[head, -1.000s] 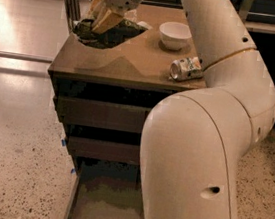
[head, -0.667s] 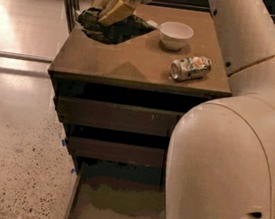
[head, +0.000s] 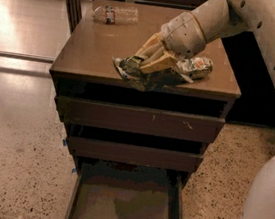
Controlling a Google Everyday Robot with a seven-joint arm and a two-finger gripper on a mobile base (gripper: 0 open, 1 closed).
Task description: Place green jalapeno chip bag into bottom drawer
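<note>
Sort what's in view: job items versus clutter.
Job: green jalapeno chip bag, gripped by the tool at the cabinet top's front edge; open bottom drawer.
Clutter: drink can; clear bottle.

The gripper point(head: 151, 59) clasped the green jalapeno chip bag point(head: 141, 76) at the cabinet top's point(head: 95, 50) front edge, a can point(head: 197, 66) just right, the bottom drawer point(head: 124, 210) open below.
</note>
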